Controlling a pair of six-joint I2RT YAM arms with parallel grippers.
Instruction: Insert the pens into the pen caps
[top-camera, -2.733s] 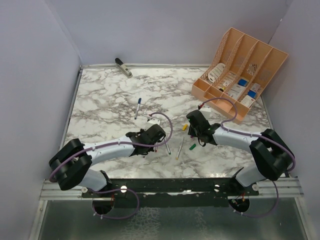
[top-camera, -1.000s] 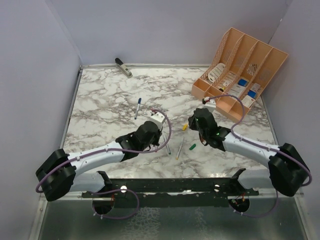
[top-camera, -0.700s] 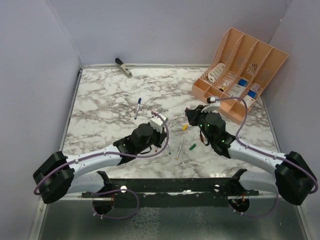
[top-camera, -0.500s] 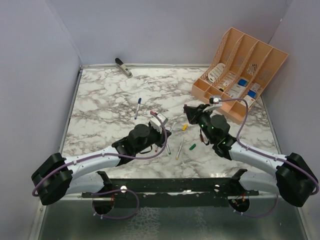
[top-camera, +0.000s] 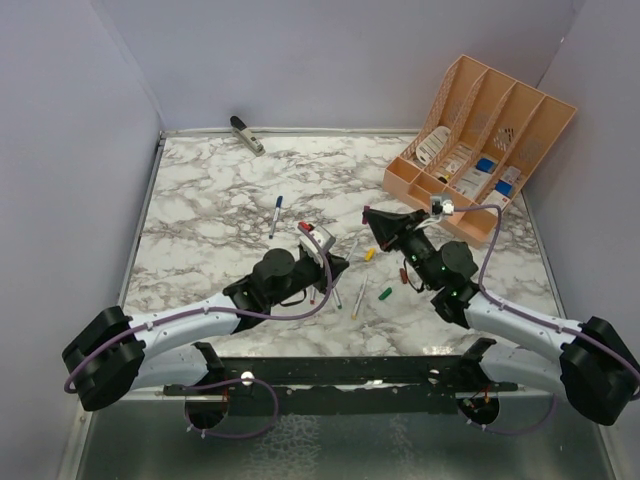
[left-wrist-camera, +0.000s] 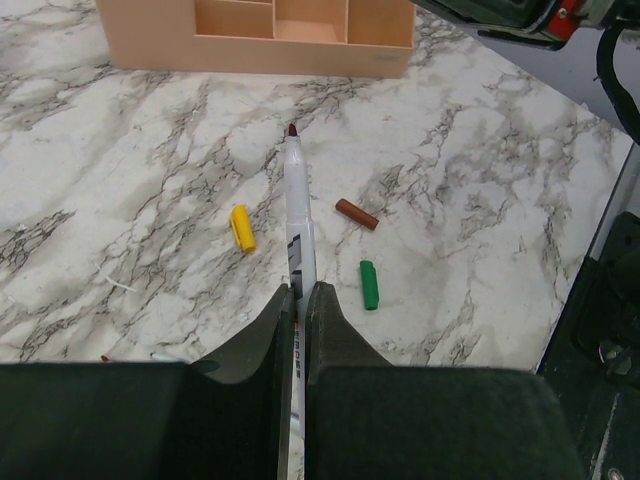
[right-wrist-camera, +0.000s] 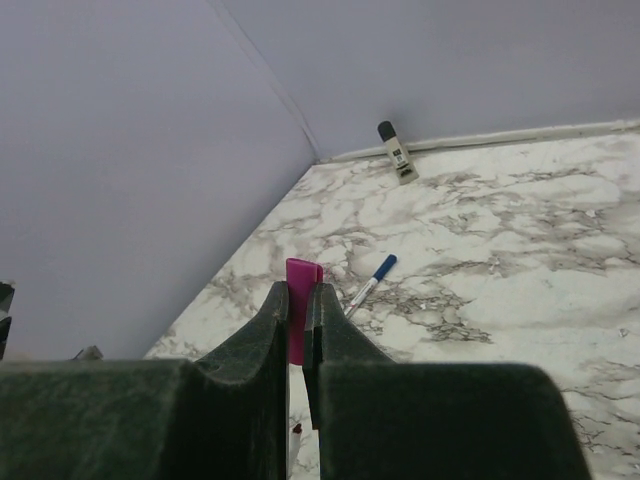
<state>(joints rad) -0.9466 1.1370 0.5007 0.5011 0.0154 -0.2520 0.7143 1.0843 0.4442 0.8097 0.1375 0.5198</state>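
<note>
The pens (top-camera: 357, 297) lie loose near the middle of your marble table (top-camera: 200, 200), with the orange organizer (top-camera: 480, 150) at its far right. Your left gripper (left-wrist-camera: 297, 292) clamps a red-tipped pen (left-wrist-camera: 298, 210). Your right gripper (right-wrist-camera: 299, 297) pinches a purple cap (right-wrist-camera: 303, 272). A yellow cap (left-wrist-camera: 242, 227), red cap (left-wrist-camera: 357, 214) and green cap (left-wrist-camera: 369, 284) lie apart on the marble.

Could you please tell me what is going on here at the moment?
Two robot arms are matching marker pens with their caps. The left gripper is shut on a thin silvery-grey marker pen with a dark red tip, which points out ahead of its fingers. The right gripper is shut on a small magenta plastic cap. Pen and cap are apart, not yet joined. A yellow cap, a reddish-brown cap and a green cap lie loose on the marbled table.
</note>
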